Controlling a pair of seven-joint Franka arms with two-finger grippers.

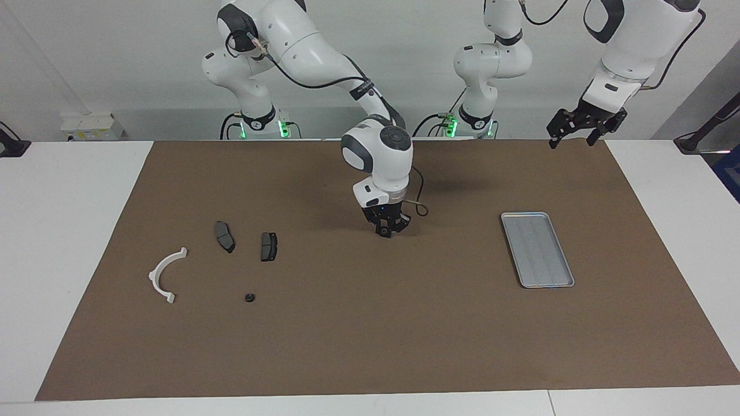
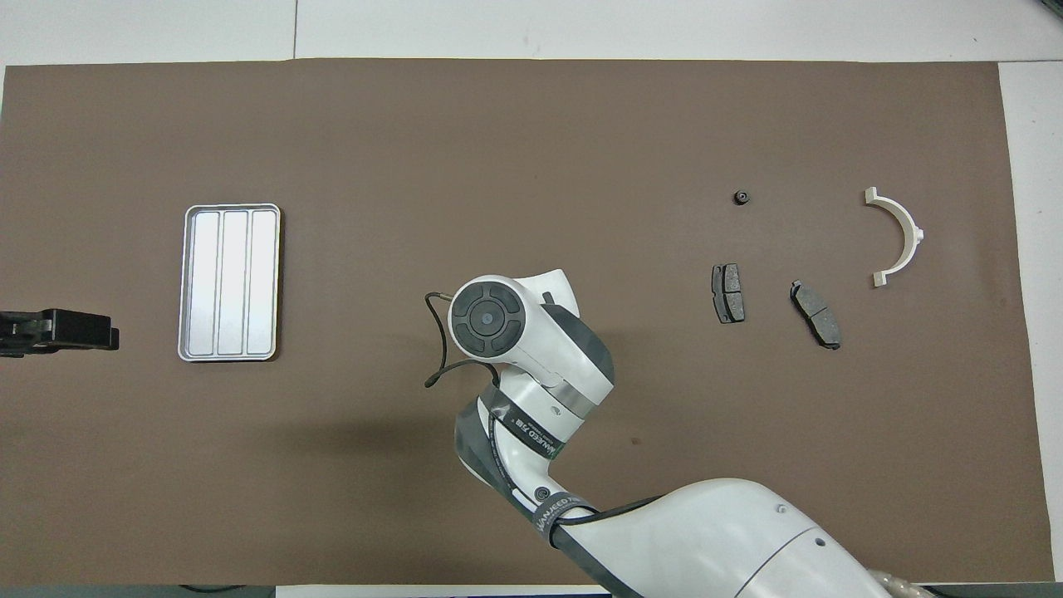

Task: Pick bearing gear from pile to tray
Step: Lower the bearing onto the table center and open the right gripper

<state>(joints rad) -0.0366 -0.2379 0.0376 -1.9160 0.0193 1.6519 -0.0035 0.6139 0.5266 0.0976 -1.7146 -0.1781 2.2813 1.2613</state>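
My right gripper [image 1: 384, 231] hangs low over the middle of the brown mat, between the pile and the tray, shut on a small black round bearing gear. In the overhead view its wrist [image 2: 490, 316] hides the fingers. The pile lies toward the right arm's end: a white arc [image 1: 166, 275] [image 2: 897, 235], two dark brake pads [image 1: 224, 236] [image 1: 269, 246], and a tiny black round piece [image 1: 249, 298] [image 2: 741, 197]. The silver ribbed tray [image 1: 536, 248] [image 2: 230, 282] holds nothing. My left gripper [image 1: 578, 128] [image 2: 58, 330] waits open, raised above the middle of the mat's short edge at the left arm's end.
The brown mat [image 1: 370, 335] covers most of the white table [image 1: 69, 231]. A thin black cable [image 1: 417, 209] loops off the right wrist. The robots' bases stand along the table edge nearest them.
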